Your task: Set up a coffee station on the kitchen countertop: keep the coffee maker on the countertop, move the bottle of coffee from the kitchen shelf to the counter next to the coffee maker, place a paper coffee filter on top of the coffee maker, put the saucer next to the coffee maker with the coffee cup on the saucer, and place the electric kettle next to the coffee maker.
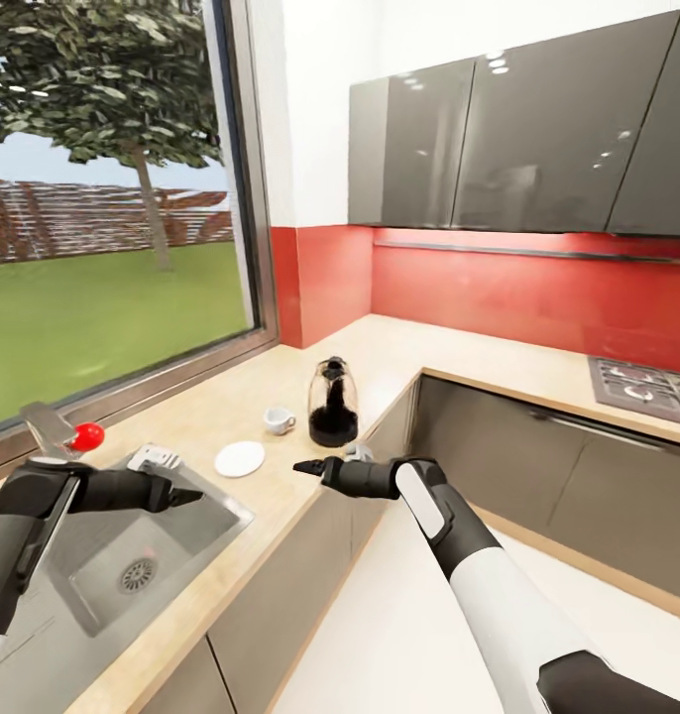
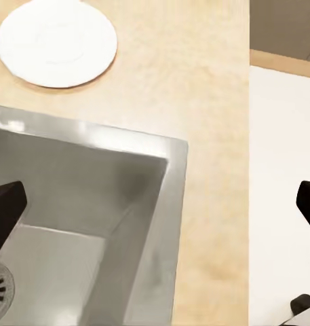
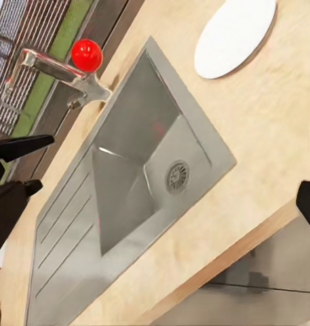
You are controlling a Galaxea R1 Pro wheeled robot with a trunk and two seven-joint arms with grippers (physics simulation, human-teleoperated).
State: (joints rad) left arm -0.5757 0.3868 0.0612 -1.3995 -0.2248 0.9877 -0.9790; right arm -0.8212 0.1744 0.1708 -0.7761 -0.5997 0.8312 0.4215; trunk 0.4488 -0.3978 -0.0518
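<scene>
On the light wood kitchen countertop (image 1: 409,347) stands the clear-glass electric kettle (image 1: 332,402) with its black base. Just left of it sits the white coffee cup (image 1: 279,419). The white saucer (image 1: 240,458) lies bare, nearer the sink and apart from the cup; it is also seen as a white saucer (image 2: 56,42) and saucer (image 3: 236,37) in the wrist views. My left gripper (image 1: 189,495) hovers over the sink, its fingers (image 2: 5,210) wide apart and open. Above the counter's front edge, in front of the kettle, my right gripper (image 1: 303,465) is open and empty.
The steel sink (image 1: 231,513) is set into the counter at the left, with a faucet (image 1: 48,426) and red knob (image 1: 87,434) by the window. A hob (image 1: 642,387) lies at the far right. Grey wall cabinets (image 1: 518,129) hang above. White floor (image 1: 399,615) is open.
</scene>
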